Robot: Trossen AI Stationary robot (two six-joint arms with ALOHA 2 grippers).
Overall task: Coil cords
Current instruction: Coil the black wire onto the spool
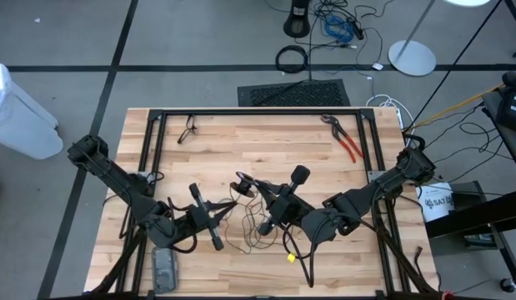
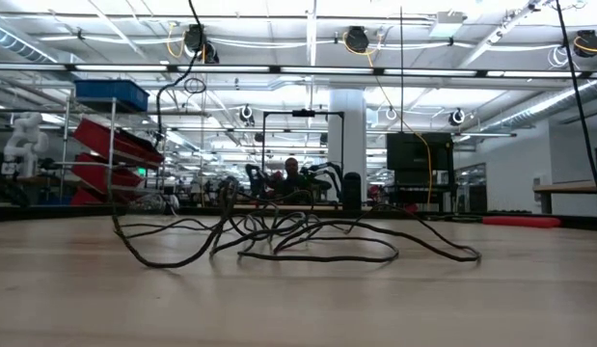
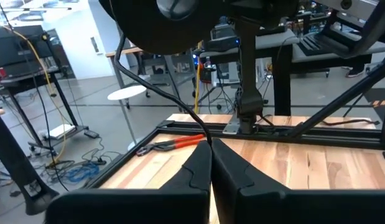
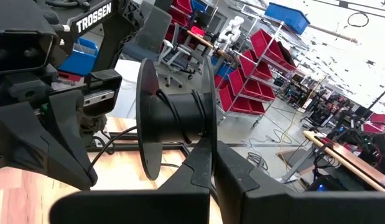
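Cord [image 2: 279, 241] lies loose near; my left gripper [image 3: 211, 163] pinches it, right gripper [image 4: 211, 160] clamps spool [image 4: 173, 121]. Winding step; next, wrap cord around spool.

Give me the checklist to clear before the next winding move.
1. Left gripper shut on the cord: ok, the cord runs straight into its closed fingers.
2. Right gripper holding the spool: ok, it looks shut on one flange edge.
3. Cord started on the spool: ok, a few turns sit on the hub.
4. Loose cord free of tangles: not ok, it lies on the table in overlapping loops.
5. Pliers clear of the cord: ok, they lie apart near the far right corner.
6. Cord's end piece located: cannot tell.
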